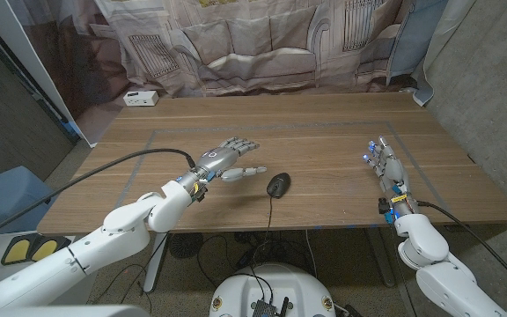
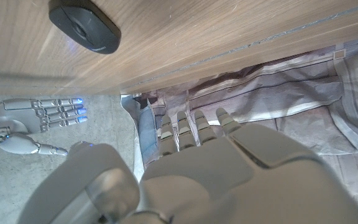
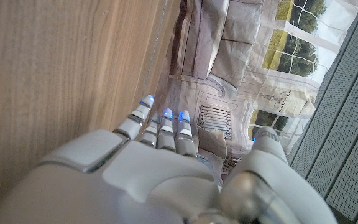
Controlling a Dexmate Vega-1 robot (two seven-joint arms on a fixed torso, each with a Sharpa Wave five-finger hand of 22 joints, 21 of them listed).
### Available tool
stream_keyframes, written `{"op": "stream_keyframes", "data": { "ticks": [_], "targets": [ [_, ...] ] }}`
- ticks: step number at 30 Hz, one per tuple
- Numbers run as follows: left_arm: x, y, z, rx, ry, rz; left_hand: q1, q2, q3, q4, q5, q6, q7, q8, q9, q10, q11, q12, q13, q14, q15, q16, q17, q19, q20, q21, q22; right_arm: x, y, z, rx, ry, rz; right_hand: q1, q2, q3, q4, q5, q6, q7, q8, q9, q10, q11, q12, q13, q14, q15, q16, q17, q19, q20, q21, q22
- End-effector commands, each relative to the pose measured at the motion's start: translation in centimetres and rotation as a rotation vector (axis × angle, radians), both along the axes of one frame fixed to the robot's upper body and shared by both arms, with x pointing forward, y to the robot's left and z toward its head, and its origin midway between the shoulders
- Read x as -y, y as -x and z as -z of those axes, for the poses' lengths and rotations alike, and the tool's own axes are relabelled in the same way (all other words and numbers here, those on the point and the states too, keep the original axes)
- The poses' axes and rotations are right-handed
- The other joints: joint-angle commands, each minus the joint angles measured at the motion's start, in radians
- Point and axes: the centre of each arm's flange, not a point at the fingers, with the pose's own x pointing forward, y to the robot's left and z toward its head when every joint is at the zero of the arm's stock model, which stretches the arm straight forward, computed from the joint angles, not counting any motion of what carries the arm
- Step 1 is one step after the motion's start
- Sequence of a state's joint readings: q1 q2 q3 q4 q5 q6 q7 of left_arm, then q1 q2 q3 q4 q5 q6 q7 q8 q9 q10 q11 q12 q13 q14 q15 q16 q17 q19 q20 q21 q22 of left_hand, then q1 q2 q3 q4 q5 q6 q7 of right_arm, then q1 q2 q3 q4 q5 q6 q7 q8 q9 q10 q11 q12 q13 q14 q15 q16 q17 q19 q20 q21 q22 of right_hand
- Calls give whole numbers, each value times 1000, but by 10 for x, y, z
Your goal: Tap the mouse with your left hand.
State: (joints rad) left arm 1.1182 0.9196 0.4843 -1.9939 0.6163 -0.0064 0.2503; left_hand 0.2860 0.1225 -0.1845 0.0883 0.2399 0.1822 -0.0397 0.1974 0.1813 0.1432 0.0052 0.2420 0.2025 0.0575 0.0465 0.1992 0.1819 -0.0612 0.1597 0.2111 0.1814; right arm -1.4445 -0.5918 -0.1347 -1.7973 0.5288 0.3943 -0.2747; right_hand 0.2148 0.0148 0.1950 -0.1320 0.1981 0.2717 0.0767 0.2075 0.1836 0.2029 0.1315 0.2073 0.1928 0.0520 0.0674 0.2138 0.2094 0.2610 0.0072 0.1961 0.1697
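A black mouse [image 1: 278, 184] lies on the wooden table [image 1: 324, 132] near its front edge, its cable running off the edge toward me. My left hand [image 1: 225, 159] hovers just left of the mouse, fingers spread and reaching away from me, thumb pointing at the mouse with a small gap; it holds nothing. In the left wrist view the mouse [image 2: 84, 26] shows beyond my left hand [image 2: 216, 168]. My right hand [image 1: 385, 167] stands at the table's right side, fingers straight and apart, empty; it shows too as my right hand [image 2: 39, 118] and my right hand [image 3: 166, 162].
A small white box [image 1: 140, 98] sits at the table's far left corner. A printed cloth backdrop [image 1: 262, 40] hangs behind the table. A blue bin [image 1: 3, 202] stands on the floor at the left. Tape lines mark a rectangle on the tabletop.
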Motion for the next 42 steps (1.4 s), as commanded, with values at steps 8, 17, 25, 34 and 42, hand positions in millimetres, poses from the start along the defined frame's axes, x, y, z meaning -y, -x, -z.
{"op": "stream_keyframes", "data": {
  "ticks": [8,17,25,34,42],
  "targets": [
    [-23,-3,-15,3,205,19,16,0,-1,-7,-6,27,10,10,1,22,7,5,1,19,1,3,1,24,14,10,1,-2,-7,-15,25,44,-51,7,7,0,-3,-3,-17,6,-3,6,10,-1,0,5,14,-7,0,3,21,-9,7,4],
    [-32,1,-30,-5,282,52,23,2,2,-8,-9,50,19,13,1,35,14,6,1,25,-7,0,0,65,13,20,1,-5,-9,-20,44,34,-73,8,7,0,-4,-2,-20,6,-5,6,12,-1,1,5,16,-8,0,3,26,-12,7,3],
    [-43,0,-35,-36,402,115,27,4,3,-9,-10,65,24,15,1,39,20,6,1,28,-9,-1,0,63,6,16,1,-7,-7,-25,61,52,-76,10,7,0,-4,-2,-22,9,-6,7,14,1,2,5,23,-11,2,2,34,-16,9,3],
    [-52,1,-39,-86,505,154,33,8,7,-9,-11,81,34,15,1,54,28,9,0,44,-8,2,-1,90,-1,23,2,-7,-11,-34,59,53,-110,11,7,-1,-5,-2,-21,9,-7,7,17,3,2,5,25,-11,2,2,37,-17,9,3],
    [-49,-1,-36,-113,611,190,37,9,9,-10,-13,91,38,15,1,61,33,8,0,61,-6,5,-1,116,-12,29,3,-3,-17,-39,58,33,-147,11,6,-2,-4,-2,-32,-12,-11,7,8,-4,-2,5,48,-5,9,3,55,-10,13,3]
  ]
}}
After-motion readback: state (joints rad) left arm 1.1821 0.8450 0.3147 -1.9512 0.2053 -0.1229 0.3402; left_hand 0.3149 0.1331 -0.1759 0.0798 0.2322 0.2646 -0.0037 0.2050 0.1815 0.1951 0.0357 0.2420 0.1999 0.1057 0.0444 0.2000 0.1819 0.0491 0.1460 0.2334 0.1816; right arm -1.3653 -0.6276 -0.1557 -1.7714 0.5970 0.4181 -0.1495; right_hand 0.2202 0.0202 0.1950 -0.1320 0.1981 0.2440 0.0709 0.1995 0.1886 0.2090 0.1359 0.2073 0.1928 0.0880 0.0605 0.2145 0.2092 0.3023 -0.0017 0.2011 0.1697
